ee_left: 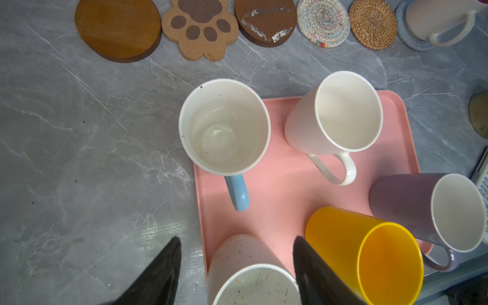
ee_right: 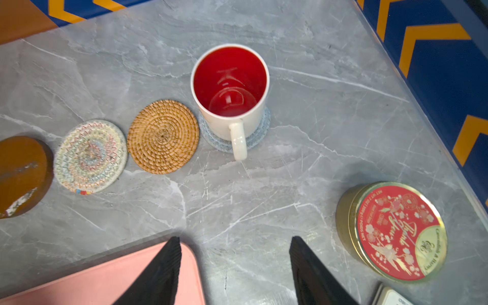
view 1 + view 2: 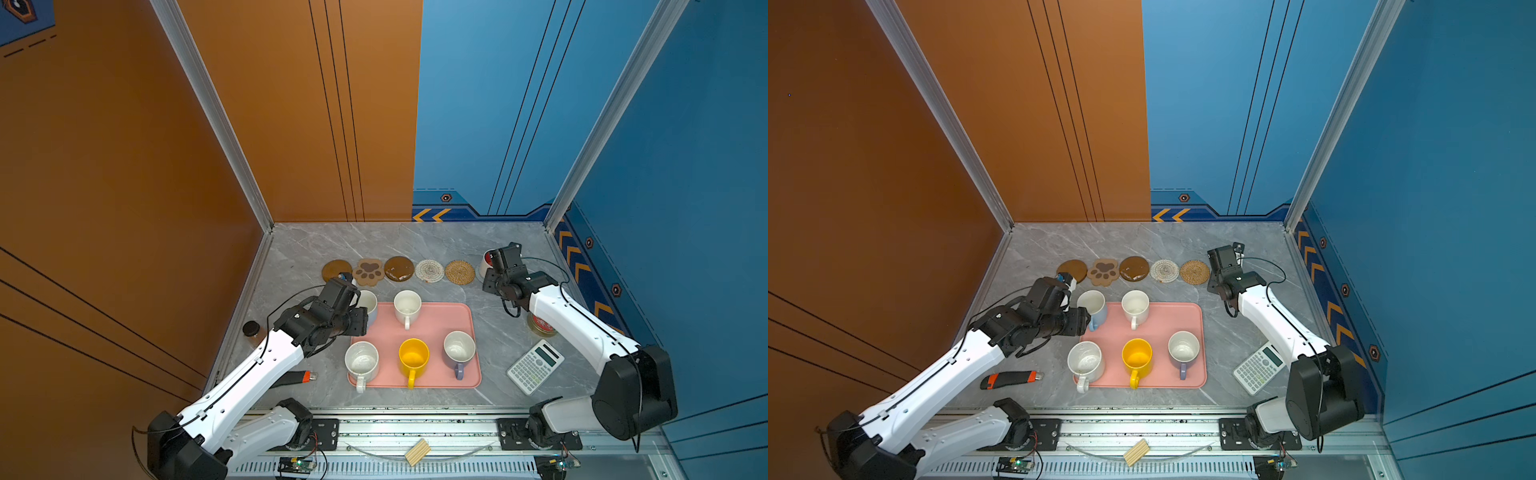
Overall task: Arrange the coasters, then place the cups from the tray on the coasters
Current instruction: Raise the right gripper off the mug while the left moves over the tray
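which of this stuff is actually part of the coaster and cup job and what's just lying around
Job: coasters, the five cups on the pink tray, the red-lined cup on its blue-grey coaster.
Lying about: red tin, calculator, box cutter, dark-lidded jar.

Bare counter [image 3: 415, 241] at the far side, past the coasters [image 3: 399, 269]. Free strip right of the tray [image 3: 436, 328], narrowed by tin [image 3: 541, 326] and calculator [image 3: 535, 366]. Tight gaps among the tray's five mugs [image 3: 413, 358].
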`<state>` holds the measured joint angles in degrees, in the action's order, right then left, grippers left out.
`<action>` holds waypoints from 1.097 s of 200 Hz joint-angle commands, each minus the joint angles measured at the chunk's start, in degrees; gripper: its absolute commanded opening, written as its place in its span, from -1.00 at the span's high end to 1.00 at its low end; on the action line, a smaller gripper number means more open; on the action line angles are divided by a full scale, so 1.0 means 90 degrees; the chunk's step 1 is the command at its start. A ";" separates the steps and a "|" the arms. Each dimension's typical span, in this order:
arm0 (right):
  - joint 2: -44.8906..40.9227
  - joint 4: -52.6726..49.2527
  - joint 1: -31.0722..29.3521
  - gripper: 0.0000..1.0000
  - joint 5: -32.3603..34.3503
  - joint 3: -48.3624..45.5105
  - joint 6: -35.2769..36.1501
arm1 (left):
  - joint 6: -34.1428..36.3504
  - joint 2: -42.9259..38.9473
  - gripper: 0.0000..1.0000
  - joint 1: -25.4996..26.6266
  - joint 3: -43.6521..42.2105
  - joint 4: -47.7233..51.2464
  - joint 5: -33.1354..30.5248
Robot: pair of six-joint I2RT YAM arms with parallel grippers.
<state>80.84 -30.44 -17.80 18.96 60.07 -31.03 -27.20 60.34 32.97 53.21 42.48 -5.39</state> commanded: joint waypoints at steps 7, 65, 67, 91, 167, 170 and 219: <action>-0.0188 0.0023 -0.0072 -0.29 0.0179 -0.0275 -0.0329 | -0.0378 0.0188 -0.35 0.0144 -0.0054 0.0143 -0.0202; -0.0365 0.0042 -0.0140 -0.29 0.0142 -0.0442 -0.0410 | -0.0484 0.0798 -0.35 0.0204 0.0048 0.0102 -0.0284; -0.0378 0.0042 -0.0138 -0.29 0.0142 -0.0449 -0.0417 | -0.0488 0.0821 -0.34 0.0199 0.0060 0.0101 -0.0279; -0.0432 0.0042 -0.0145 -0.30 0.0121 -0.0510 -0.0456 | -0.0585 0.1021 -0.34 0.0201 0.0064 -0.0005 -0.0284; -0.0383 0.0041 -0.0169 -0.30 0.0062 -0.0580 -0.0503 | -0.0706 0.1467 -0.29 0.0190 0.0121 -0.0267 -0.0443; -0.0379 0.0042 -0.0163 -0.30 0.0061 -0.0581 -0.0506 | -0.0711 0.1474 -0.29 0.0195 0.0125 -0.0267 -0.0475; -0.0409 0.0042 -0.0209 -0.30 0.0012 -0.0591 -0.0527 | -0.0759 0.1813 -0.24 0.0140 0.0258 -0.0267 -0.0665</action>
<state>77.89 -30.35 -19.31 19.31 55.61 -34.63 -33.10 75.16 34.20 53.52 40.07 -9.06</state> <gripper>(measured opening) 0.649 0.625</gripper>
